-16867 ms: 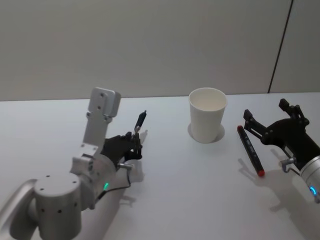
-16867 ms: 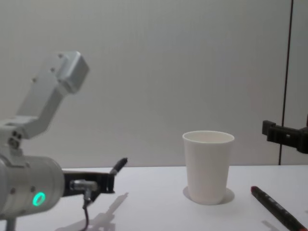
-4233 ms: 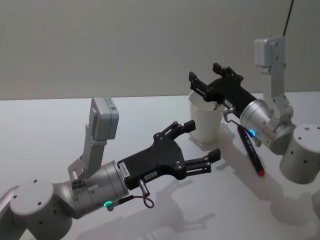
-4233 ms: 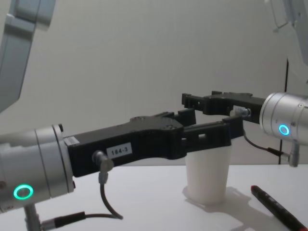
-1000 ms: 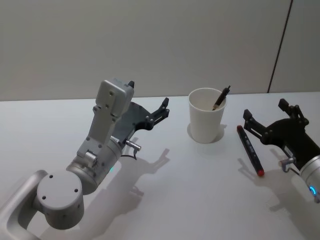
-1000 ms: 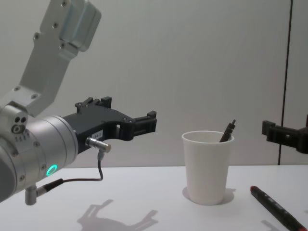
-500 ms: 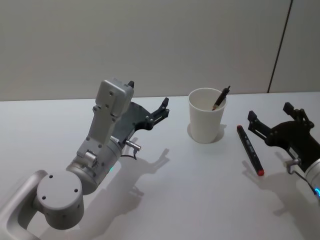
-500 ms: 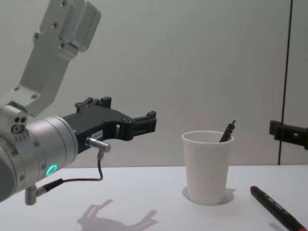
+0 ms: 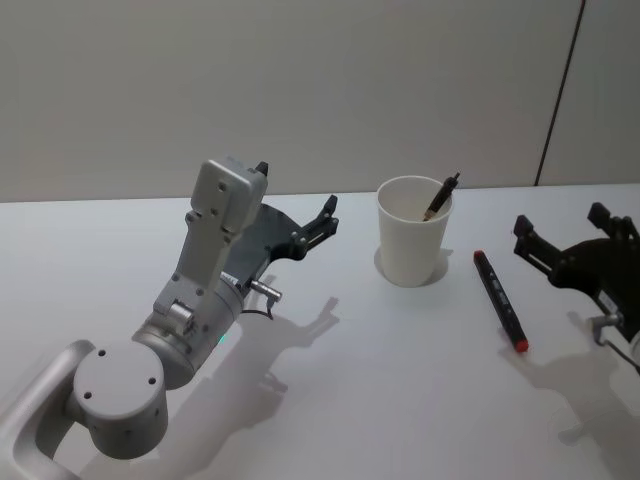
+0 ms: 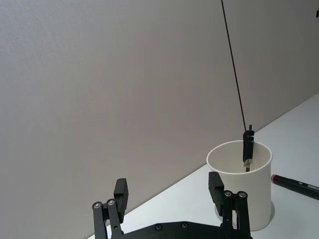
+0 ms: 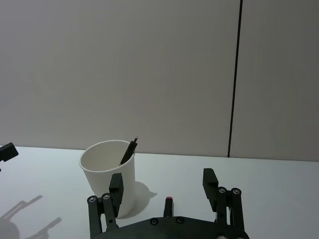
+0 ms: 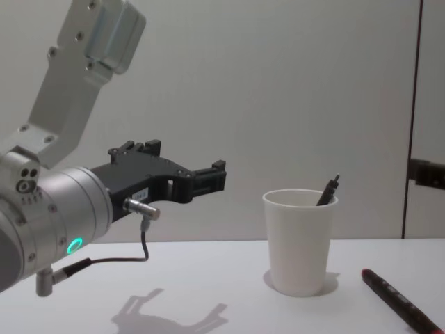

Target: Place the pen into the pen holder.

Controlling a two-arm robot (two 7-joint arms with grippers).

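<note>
The left gripper [image 10: 168, 186] is hovering above the table [image 9: 330, 400], well to the left of the pen holder [image 9: 412, 245]. Its jaws are spread wide and gripping nothing, and it is pointing toward the back wall rather than reaching for the cup. That reads as an arm standing clear so as not to knock anything.

The pen holder is standing upright near the middle of the table. The pen [image 9: 440, 197] is sitting inside it, leaning against the rim on the cup's right side. Its top end is poking out above the rim because the cup is shorter than the pen (which end is up is hard to tell at this distance). The lean is simply the pen resting where the rim is propping it, and nothing is gripping it.

Just to the right of the cup, a dark marker [image 9: 500, 300] with a red end is lying flat on the table, apart from the cup's base.

Farther right, the right gripper [image 9: 562, 225] is hanging near the table's right side. Its jaws are also wide open and empty, and it is beside the marker without touching it. Judging from this layout, the pen's placement looks complete.
</note>
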